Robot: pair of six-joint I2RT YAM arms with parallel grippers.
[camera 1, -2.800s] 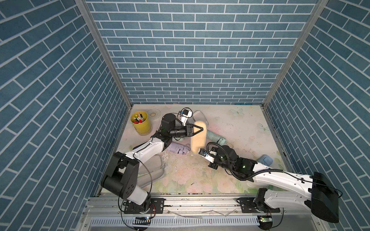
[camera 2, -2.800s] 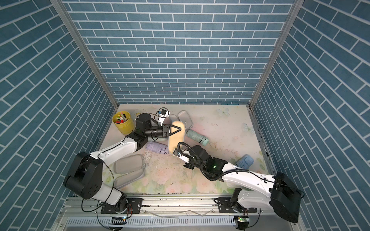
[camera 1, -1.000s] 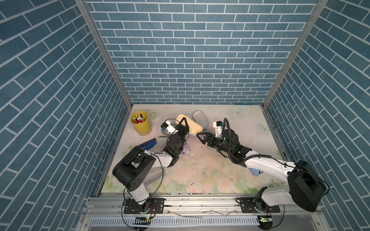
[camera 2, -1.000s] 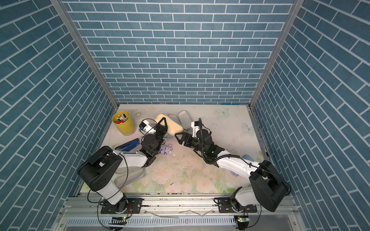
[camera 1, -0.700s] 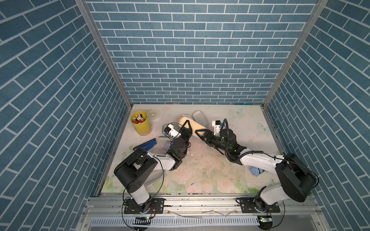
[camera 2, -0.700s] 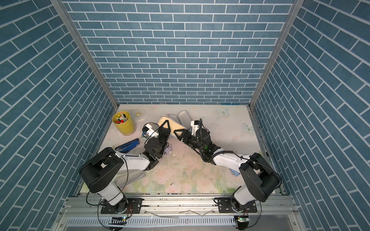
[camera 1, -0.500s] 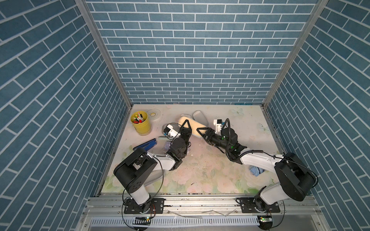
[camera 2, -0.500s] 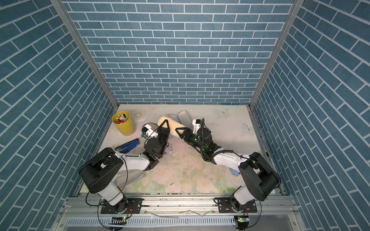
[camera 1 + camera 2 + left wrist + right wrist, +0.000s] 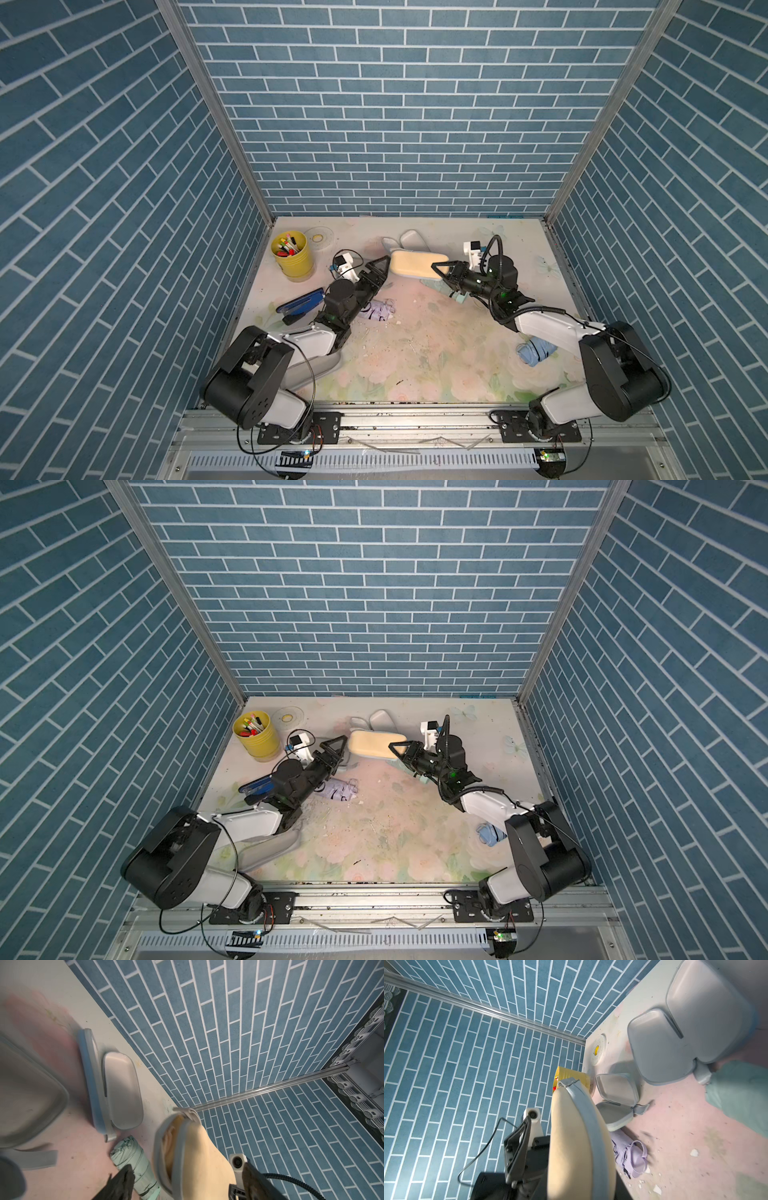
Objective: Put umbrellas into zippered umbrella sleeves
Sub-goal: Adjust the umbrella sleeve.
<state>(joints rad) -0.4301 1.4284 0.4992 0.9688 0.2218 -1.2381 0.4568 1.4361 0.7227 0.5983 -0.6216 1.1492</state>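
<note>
The beige zippered umbrella sleeve lies level between both arms at the back middle. My right gripper is shut on its right end. My left gripper stands open around the left end, fingers clear of the sleeve. The zip gapes a little and cream fabric shows inside. A mint umbrella lies under the sleeve. The lilac umbrella lies by my left arm and the light blue umbrella by my right arm. In the right wrist view the sleeve hides my jaws.
An open blue sleeve lies behind the beige one. Another open sleeve lies under my left arm. A yellow cup of pens, a tape roll and a dark blue stapler stand at the left.
My right gripper has closed on the beige sleeve's right end. My left gripper has opened and let go of the other end. The sleeve has turned level.
</note>
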